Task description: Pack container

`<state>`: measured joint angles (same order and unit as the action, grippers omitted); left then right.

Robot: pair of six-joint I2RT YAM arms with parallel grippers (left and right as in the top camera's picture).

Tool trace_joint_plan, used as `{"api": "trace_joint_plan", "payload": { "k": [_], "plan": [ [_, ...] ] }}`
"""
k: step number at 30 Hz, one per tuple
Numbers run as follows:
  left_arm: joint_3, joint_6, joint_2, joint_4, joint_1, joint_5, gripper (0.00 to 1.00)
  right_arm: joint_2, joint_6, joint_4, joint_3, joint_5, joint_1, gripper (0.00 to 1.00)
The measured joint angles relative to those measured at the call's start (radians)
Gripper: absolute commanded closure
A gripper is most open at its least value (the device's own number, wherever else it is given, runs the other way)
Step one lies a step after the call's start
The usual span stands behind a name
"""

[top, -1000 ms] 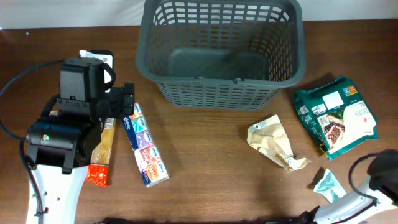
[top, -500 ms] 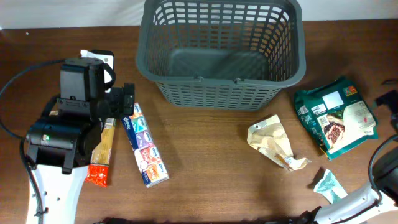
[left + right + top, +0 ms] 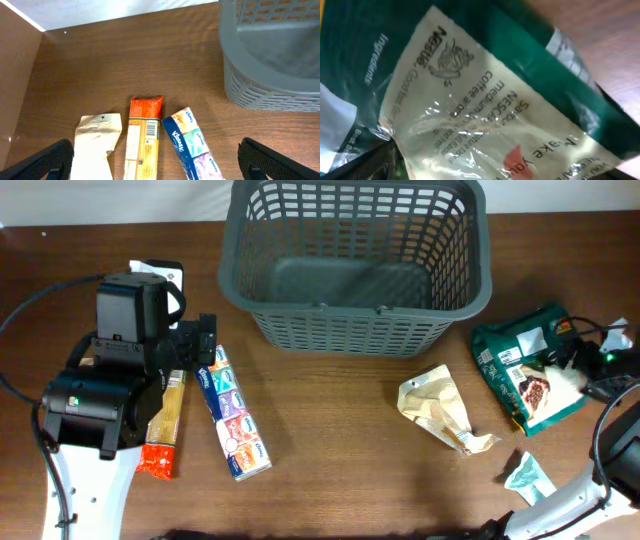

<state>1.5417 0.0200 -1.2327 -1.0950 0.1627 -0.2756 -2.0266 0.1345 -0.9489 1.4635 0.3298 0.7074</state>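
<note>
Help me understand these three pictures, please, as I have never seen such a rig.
This is a robot with two arms at a table, each ending in a two-finger gripper. One picture looks down from a fixed camera above; the other two come from cameras on the wrists. The job is to pack the grey basket, empty for now. The left gripper is open and holds nothing; near it lie an orange packet, a Kleenex pack and, in its wrist view, a beige paper packet. The right gripper is over the green Nescafé coffee bag, which fills its wrist view; it is open. Also on the table: a crumpled beige bag and a small teal wrapper.
</note>
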Motion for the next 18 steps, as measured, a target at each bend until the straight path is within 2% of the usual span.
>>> {"api": "trace_joint_plan", "payload": {
  "k": [8, 18],
  "plan": [
    [0.000, 0.000, 0.000, 0.000, 0.000, 0.000, 0.01, 0.026, 0.052, 0.133, -0.097, 0.061, -0.005, 0.01],
    [0.000, 0.000, 0.000, 0.000, 0.000, 0.000, 0.01, 0.083, 0.012, 0.454, -0.294, 0.148, -0.005, 0.01]
  ]
}}
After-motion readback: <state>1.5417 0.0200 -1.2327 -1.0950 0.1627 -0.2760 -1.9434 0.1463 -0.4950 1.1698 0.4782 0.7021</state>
